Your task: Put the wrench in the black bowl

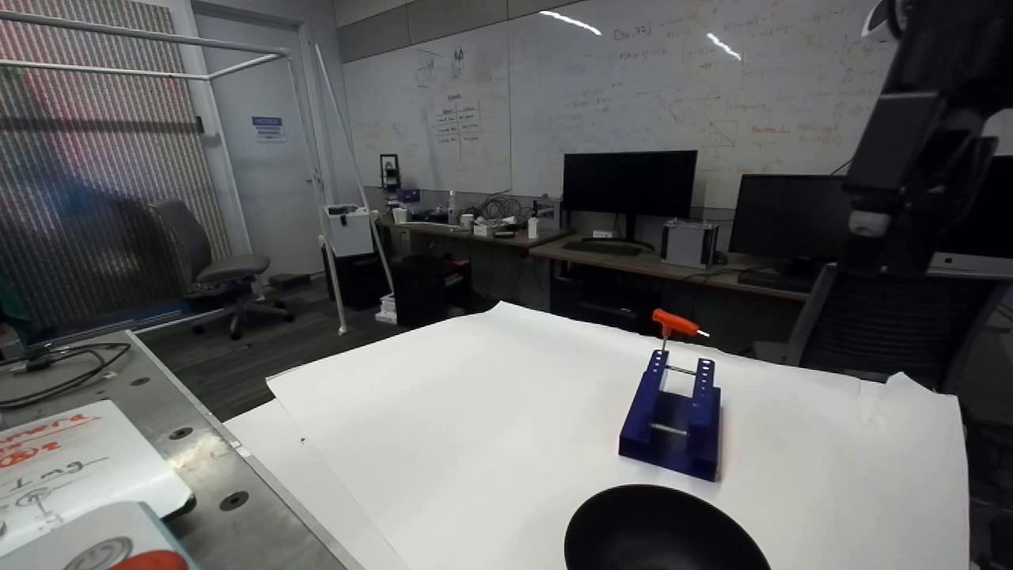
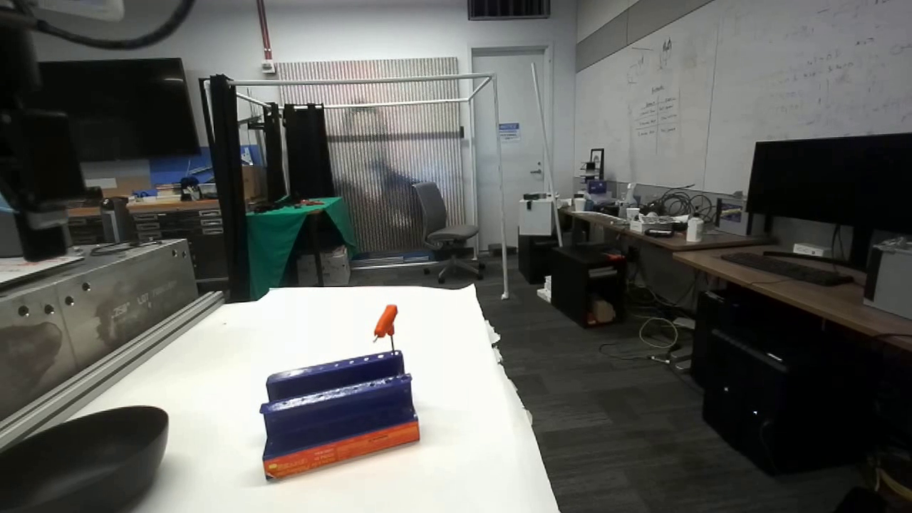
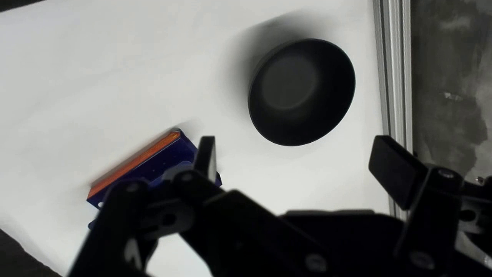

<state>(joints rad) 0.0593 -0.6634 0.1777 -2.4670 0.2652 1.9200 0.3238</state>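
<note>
The orange-red wrench (image 1: 674, 322) stands with its thin shaft in the far end of the dark blue rack (image 1: 665, 455). In an exterior view the handle of the wrench (image 2: 386, 322) leans slightly above the rack (image 2: 335, 425). No wrench is visible in the wrist view, where the fingers cover part of the rack (image 3: 169, 154). The black bowl (image 3: 301, 92) sits on the white sheet beside the rack, with nothing seen inside it. High above the table, my gripper (image 3: 300, 165) is wide open, with nothing between its fingers.
White paper (image 1: 443, 427) covers the table. Along one side run a metal rail (image 3: 398, 96) and a raised metal surface (image 2: 92, 320) with papers and cables. Desks with monitors (image 1: 629, 184) and a chair (image 1: 894, 332) stand beyond the table.
</note>
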